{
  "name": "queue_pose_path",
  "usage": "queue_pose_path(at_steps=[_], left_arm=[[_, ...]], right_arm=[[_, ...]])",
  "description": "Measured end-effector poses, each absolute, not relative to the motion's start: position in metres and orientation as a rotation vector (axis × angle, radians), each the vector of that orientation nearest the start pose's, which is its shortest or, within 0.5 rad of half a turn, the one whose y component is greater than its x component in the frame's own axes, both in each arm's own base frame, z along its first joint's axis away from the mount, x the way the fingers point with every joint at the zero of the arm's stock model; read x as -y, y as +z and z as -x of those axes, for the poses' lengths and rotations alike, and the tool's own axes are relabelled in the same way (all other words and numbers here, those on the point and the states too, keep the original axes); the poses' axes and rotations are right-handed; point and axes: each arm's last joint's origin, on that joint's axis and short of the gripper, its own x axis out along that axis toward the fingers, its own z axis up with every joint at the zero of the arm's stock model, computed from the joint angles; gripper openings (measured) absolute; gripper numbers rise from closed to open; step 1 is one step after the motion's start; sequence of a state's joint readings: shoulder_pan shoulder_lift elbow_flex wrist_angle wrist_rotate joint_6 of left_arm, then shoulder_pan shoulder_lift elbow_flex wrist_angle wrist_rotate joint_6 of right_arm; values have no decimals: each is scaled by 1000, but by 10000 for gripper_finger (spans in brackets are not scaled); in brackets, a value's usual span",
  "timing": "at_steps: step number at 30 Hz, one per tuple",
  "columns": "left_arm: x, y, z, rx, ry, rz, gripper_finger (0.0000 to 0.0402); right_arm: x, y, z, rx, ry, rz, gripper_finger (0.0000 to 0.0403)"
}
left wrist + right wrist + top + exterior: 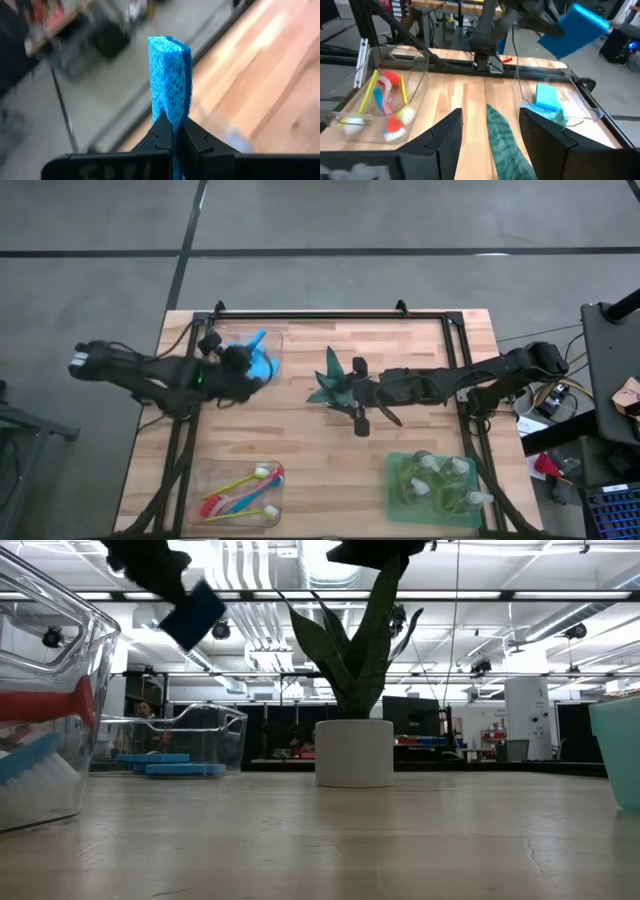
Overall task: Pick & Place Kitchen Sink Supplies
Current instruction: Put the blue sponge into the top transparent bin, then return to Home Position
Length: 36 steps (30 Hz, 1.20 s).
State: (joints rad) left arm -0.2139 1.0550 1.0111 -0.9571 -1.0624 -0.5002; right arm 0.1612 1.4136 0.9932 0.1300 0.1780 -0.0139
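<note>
My left gripper (248, 366) is shut on a blue sponge (264, 364), high over the clear bin (240, 338) at the table's far left. Other blue sponges (549, 96) lie flat in that bin. In the low view the held sponge (195, 612) hangs tilted, far above the table. My right gripper (490, 125) stands open at the potted plant (330, 385) in the table's middle. One green leaf (504, 142) runs between its fingers, and neither finger appears to touch it. Brushes (387, 102) lie in a second clear bin. Pump bottles (440, 480) stand in a green tray. My left gripper pinches the sponge between its two fingers (161, 134), one on each broad face, at the sponge's end nearest the wrist (173, 116). The rest of the sponge sticks out past the fingertips, edge-on to the wrist camera. It is lifted clear of bin and table.
The plant's white pot (353, 752) stands mid-table with tall leaves right under my right arm. The brush bin (240, 495) is at the near left and the green tray (396, 498) at the near right. Bare wood (320, 450) lies between them. A black frame rail (330, 314) runs along the far edge.
</note>
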Motion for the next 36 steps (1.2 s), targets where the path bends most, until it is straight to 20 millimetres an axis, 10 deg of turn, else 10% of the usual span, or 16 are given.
queue_pose_path(at_steps=[12,26,36], left_arm=[[-60,284,-195,-994,900,171,14],[-85,238,-223,-1279,823,209,29],[-86,239,-223,-1278,837,191,162]], right_arm=[[-46,289,-315,-309,-12,55,170],[-46,286,-314,-346,-12,66,149],[-46,282,-312,-391,-11,80,132]])
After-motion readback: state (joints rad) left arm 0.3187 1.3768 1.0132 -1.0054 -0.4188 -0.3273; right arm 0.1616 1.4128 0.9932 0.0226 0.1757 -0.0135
